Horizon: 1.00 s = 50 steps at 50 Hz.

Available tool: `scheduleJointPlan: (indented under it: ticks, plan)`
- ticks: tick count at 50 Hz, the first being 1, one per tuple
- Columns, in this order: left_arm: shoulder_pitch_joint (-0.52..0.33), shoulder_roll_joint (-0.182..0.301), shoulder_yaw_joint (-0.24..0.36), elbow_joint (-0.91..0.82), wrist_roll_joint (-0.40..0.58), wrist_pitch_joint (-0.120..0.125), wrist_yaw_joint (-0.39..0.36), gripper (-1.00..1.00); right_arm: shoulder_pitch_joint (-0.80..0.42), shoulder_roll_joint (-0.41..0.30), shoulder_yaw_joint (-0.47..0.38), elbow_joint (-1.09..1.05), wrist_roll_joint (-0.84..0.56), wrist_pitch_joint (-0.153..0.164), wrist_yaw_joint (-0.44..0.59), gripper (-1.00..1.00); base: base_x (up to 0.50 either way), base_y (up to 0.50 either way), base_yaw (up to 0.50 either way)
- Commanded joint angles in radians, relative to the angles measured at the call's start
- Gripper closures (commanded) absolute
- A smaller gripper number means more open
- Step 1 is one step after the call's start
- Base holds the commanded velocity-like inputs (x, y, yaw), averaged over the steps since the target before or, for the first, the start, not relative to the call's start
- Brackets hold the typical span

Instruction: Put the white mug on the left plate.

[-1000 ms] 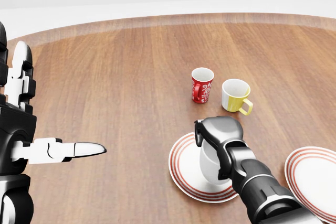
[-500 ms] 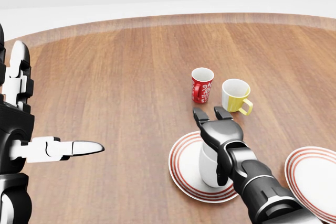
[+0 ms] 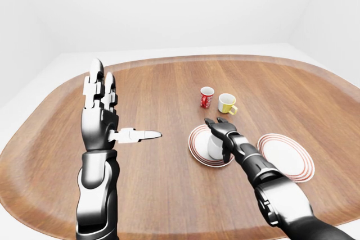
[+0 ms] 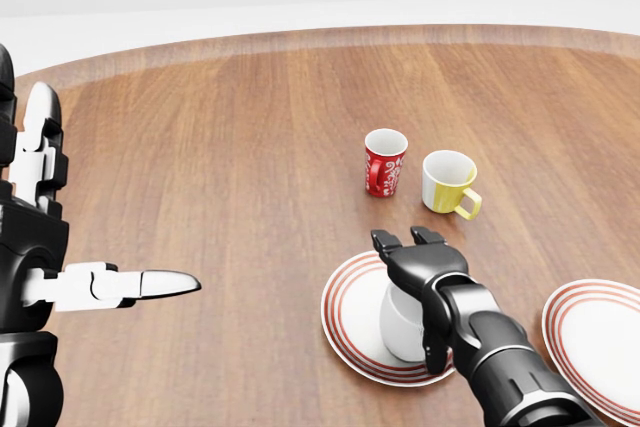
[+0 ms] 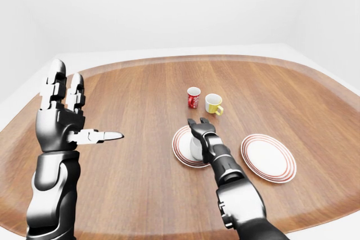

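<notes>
Left robot hand (image 4: 40,247) stood raised at the head view's left edge, fingers spread, gripping nothing, well apart from the work. White mug (image 4: 403,322) sat upright on the left plate (image 4: 345,322). Right robot hand (image 4: 412,247) hovered directly above the mug, fingers splayed, gripping nothing. Judged: retreat should go straight up, clear of the rim.
</notes>
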State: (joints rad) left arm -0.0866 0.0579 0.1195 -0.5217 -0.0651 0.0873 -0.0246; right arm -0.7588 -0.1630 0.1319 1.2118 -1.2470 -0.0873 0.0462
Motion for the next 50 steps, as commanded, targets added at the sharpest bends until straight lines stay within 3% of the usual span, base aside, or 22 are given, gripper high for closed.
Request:
scheduleJointPlan:
  ticks: [1, 26, 50]
  plan:
    - [0.001, -0.002, -0.003, -0.001, 0.001, 0.000, 0.000, -1.00, 0.048, -0.009, -0.002, -0.109, 0.001, 0.000, 0.076, -1.00, 0.00, 0.00, 0.00]
    - [0.002, -0.003, -0.005, -0.004, 0.003, 0.000, 0.001, -1.00, 0.094, -0.012, -0.025, -0.280, 0.006, 0.000, 0.171, -1.00, 0.00, 0.00, 0.00]
    - [0.002, -0.002, -0.003, -0.010, 0.003, 0.000, 0.003, -1.00, 0.220, -0.004, -0.057, -0.647, 0.027, 0.000, 0.384, -1.00, 0.00, 0.00, 0.00]
